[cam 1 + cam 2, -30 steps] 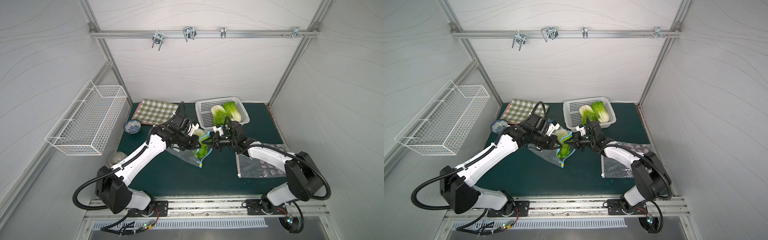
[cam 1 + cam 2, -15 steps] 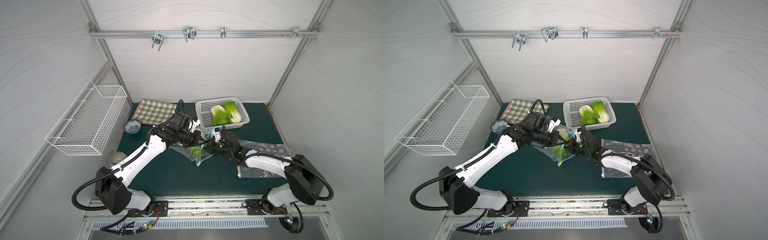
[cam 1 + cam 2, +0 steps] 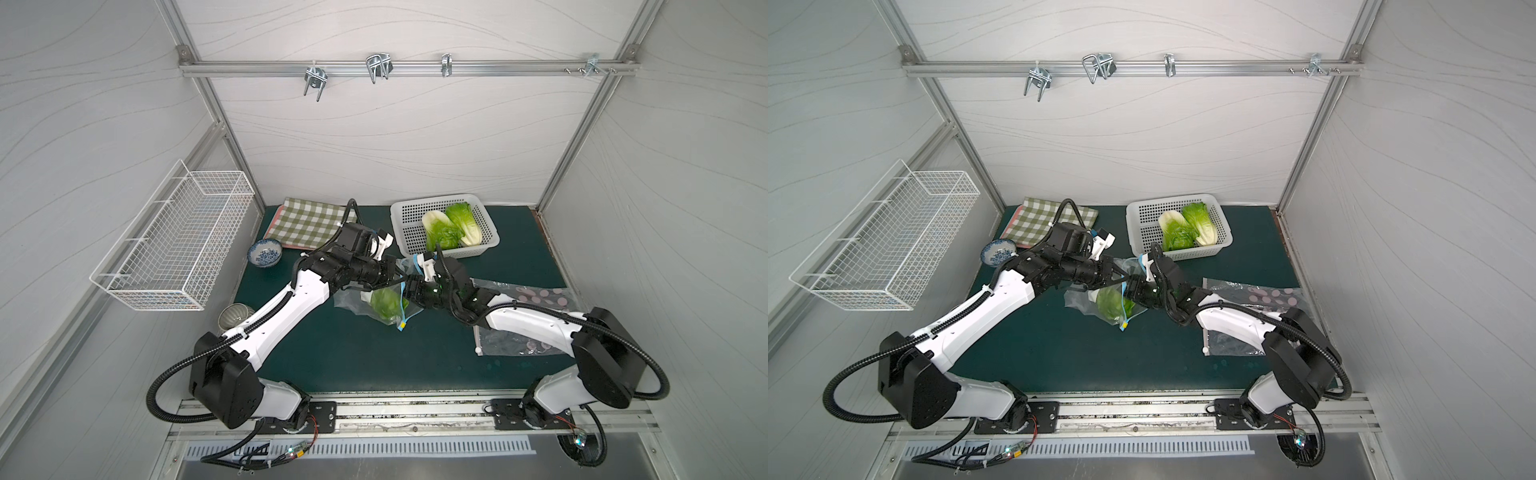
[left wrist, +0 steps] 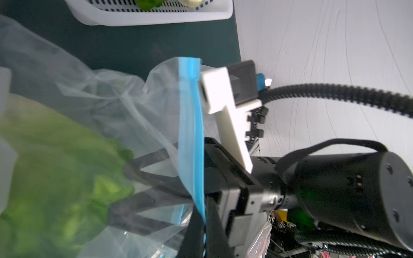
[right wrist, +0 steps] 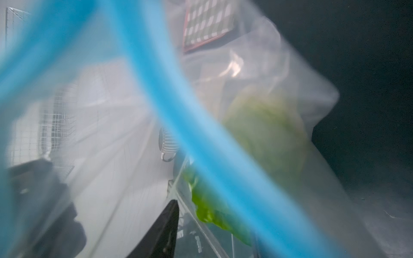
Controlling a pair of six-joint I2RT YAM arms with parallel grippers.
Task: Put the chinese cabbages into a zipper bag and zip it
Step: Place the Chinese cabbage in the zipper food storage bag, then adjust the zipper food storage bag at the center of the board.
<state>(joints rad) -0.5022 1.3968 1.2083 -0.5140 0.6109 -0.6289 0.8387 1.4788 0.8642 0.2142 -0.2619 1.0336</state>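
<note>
Wire basket (image 3: pixel 178 237) on the side wall, well apart from both sets of jaws. Ribbed cup (image 3: pixel 235 314), patterned bowl (image 3: pixel 265 253) and checked cloth (image 3: pixel 309 222) sit behind the left jaws, back along that arm.

Left gripper (image 3: pixel 395 271): jaws fully closed, pinching the blue zip strip (image 4: pixel 192 134) of the zipper bag (image 3: pixel 351 297). The bag mouth is held up at those jaws and the body sags below them onto the green mat (image 3: pixel 374 361). Inside it is the bagged cabbage (image 3: pixel 384 303), leaves toward the mouth and white stalk end away.

Right gripper (image 3: pixel 409 291) is pushed into the bag mouth, right beside the left jaws. Its jaws are parted roughly halfway with nothing between them. The bagged cabbage lies just ahead of the fingertips; can't tell if it touches.

Both top views hide the right fingers behind plastic and wrist. Only the left wrist view shows both fingers (image 4: pixel 154 157) spread apart through the film. The right wrist view is blurred: the strip crosses the lens, one finger (image 5: pixel 166 223) shows, green ahead.

White plastic basket (image 3: pixel 415 208) sits behind the right jaws. It holds a loose cabbage (image 3: pixel 438 235) and a second loose cabbage (image 3: pixel 467 226), side by side, touching, head to tail. The left wrist view catches mostly its rim.

Spotted bag (image 3: pixel 536 297) lies flat on the mat under the right arm, well back from the jaws.
</note>
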